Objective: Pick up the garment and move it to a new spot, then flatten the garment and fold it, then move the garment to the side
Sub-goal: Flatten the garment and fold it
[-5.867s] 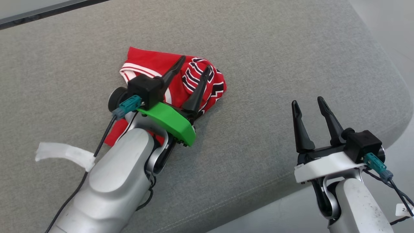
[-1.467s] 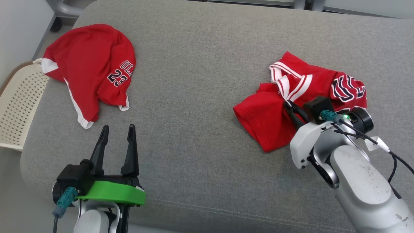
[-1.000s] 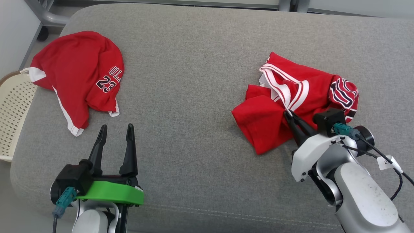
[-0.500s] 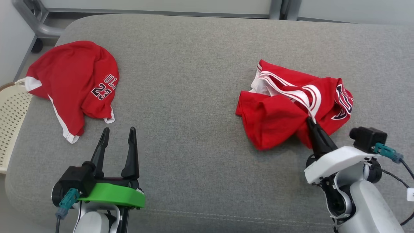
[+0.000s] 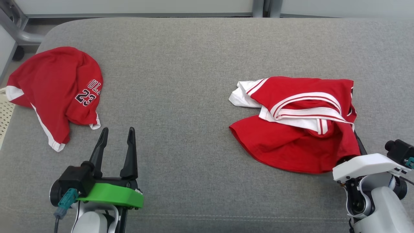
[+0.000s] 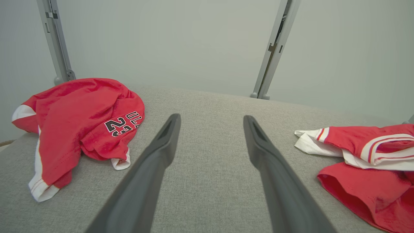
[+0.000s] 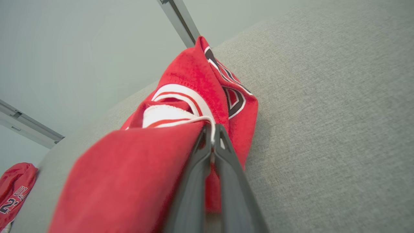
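Observation:
The garment (image 5: 291, 129) is a red jersey with white striped trim, lying crumpled on the right half of the grey cushion (image 5: 181, 81). My right gripper (image 7: 212, 128) is shut on its white-striped edge, with red cloth draped over the left finger. In the head view its dark fingers (image 5: 359, 144) run up under the garment's lower right corner, tips hidden by the cloth. My left gripper (image 5: 117, 131) stands open at the lower left above bare cushion, nothing between its fingers. The left wrist view has the left gripper (image 6: 212, 119) open, with the garment (image 6: 365, 155) off to the right.
A second red jersey (image 5: 55, 90) marked 23 lies crumpled at the cushion's far left, also in the left wrist view (image 6: 81, 119). A cream perforated basket (image 5: 4, 110) sits beyond the left edge. Grey metal posts (image 6: 271, 51) stand behind the cushion.
My right gripper has drawn back toward the near right edge with the garment, which has spread wider and now shows white lining. The head camera has shifted. The left gripper stays open.

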You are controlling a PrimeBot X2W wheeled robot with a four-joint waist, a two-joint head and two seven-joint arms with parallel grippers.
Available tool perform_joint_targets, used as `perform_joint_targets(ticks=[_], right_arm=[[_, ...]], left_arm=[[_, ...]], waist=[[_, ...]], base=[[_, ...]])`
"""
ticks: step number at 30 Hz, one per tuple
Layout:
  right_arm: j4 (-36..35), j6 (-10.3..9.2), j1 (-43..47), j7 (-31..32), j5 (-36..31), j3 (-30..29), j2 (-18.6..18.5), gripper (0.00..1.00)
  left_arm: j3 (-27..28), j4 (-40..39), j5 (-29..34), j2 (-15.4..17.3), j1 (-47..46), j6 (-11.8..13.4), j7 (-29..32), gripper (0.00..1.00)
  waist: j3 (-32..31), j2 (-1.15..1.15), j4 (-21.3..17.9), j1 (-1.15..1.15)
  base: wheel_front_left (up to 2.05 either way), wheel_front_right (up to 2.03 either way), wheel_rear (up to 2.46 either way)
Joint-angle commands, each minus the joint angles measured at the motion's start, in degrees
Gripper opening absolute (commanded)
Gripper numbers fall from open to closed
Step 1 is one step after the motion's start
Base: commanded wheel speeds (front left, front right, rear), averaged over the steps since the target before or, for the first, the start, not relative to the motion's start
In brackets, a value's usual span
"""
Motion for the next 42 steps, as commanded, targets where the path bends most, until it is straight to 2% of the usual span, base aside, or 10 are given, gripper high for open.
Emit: perform_joint_targets(ticks=[1,6,7,8,9,10,19,25,33,42], right_arm=[[0.32,-0.04,-0.66,-0.53,-0.57,-0.16,-0.49,0.00],[6.45,-0.04,-3.28,-3.28,-1.51,-1.59,-1.27,0.00],[7.42,-0.04,-3.70,-3.86,-1.23,-2.03,-1.19,0.14],[8.47,-0.04,-3.90,-4.23,-1.36,-2.25,-1.45,0.43],[9.39,-0.04,-4.23,-4.67,-1.60,-2.57,-1.80,0.80],[10.24,-0.05,-4.54,-5.04,-1.64,-2.87,-1.94,1.00],[10.26,-0.04,-4.36,-7.01,-3.68,-4.82,-3.93,1.00],[-3.45,-0.03,-1.60,-7.01,-12.07,-8.22,-2.58,1.00],[-15.58,-0.03,3.53,-7.02,-20.50,-1.45,-0.05,1.00],[-18.41,-0.03,9.31,-7.04,-23.69,6.93,1.10,1.00]], left_arm=[[0.04,-0.19,0.43,0.44,-0.37,-0.11,-0.20,1.00],[0.04,-0.04,0.39,0.59,-0.86,-0.13,-0.20,1.00],[0.05,0.00,0.40,0.59,-0.92,-0.13,-0.20,1.00],[0.13,0.03,0.38,0.59,-0.93,-0.14,-0.20,1.00],[0.20,0.04,0.37,0.63,-0.92,-0.14,-0.20,1.00],[0.27,0.04,0.37,0.66,-0.87,-0.14,-0.20,1.00],[0.99,0.29,0.69,0.99,-0.36,0.04,-0.20,1.00],[1.66,-0.33,0.92,1.77,0.61,0.54,-0.20,1.00],[2.67,-0.64,1.12,2.90,1.90,1.39,-0.20,1.00],[3.18,-1.17,1.39,4.10,3.57,2.35,-0.20,1.00]], waist=[[0.27,0.00,-0.19,0.00],[0.84,0.00,-0.53,0.00],[0.88,0.00,-0.62,0.00],[0.87,0.00,-0.71,0.00],[0.87,0.00,-0.82,0.00],[0.83,0.00,-0.96,0.00],[-0.38,0.00,-2.16,0.00],[-1.78,0.00,-3.09,0.00],[-3.88,0.00,-3.54,0.00],[-6.06,0.00,-3.31,0.00]], base=[[0.00,0.00,0.00],[0.00,0.00,0.00],[0.00,0.00,0.00],[0.00,0.00,0.00],[0.00,0.00,0.00],[0.00,0.00,0.00],[0.00,0.00,0.00],[0.00,0.00,0.00],[0.00,0.00,0.00],[0.00,0.00,0.00]])
